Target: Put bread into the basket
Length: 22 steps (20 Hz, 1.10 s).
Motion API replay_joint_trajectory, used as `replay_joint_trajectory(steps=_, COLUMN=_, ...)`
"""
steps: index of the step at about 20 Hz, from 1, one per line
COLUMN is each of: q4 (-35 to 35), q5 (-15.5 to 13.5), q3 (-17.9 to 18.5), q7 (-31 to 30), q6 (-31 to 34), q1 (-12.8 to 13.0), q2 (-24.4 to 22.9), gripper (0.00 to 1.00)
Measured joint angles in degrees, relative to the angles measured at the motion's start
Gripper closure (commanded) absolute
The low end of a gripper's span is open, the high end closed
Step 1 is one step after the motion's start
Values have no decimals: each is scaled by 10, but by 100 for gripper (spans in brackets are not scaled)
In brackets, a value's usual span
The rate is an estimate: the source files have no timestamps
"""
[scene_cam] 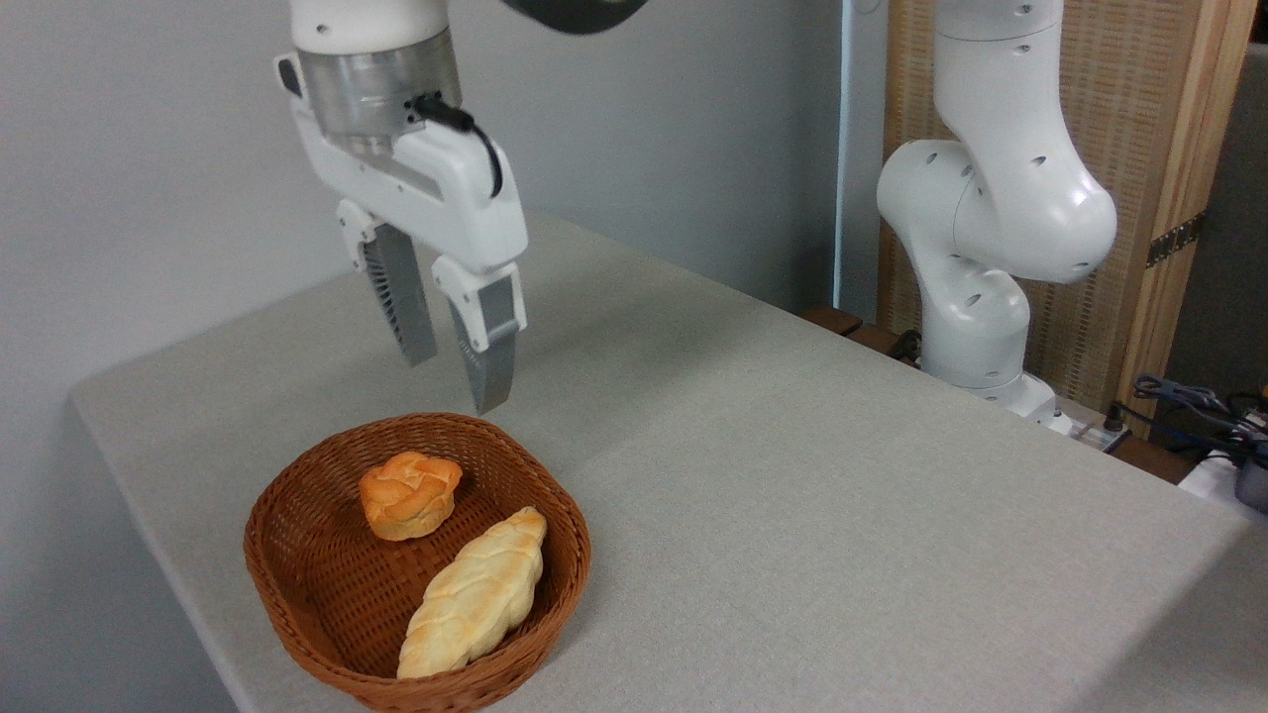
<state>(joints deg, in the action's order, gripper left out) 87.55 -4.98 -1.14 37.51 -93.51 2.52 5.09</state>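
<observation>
The gripper (pixel 454 381) is held empty above the basket's (pixel 297 475) far rim, its jaws fully open. The bread (pixel 475 592) is seen lying inside along the right wall, beside a bun (pixel 409 493). The arm is best lifted straight up, clear of the rim.

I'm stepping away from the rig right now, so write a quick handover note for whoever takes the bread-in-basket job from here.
Gripper: open, empty, fingers pointing down, above the far rim of the basket.
Bread: the long braided loaf lies inside the basket, on its right side, near end down inside the near rim.
Bun: also inside the basket, behind the loaf.
Done: the loaf is in and released.
Left: nothing to place; perhaps just move the arm away.
</observation>
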Motion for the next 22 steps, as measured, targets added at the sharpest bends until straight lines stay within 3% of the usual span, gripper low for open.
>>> replay_joint_trajectory(steps=7, q4=8, q5=0, q3=0, q7=2, q6=8, q1=0, q2=-14, gripper=0)
replay_joint_trajectory(steps=15, q4=80, q5=0, q3=1, q7=28, q6=5, q1=0, q2=-72, gripper=0)
replay_joint_trajectory(steps=22, q4=68, q5=16, q3=0, q7=29, q6=1, q1=0, q2=-76, gripper=0)
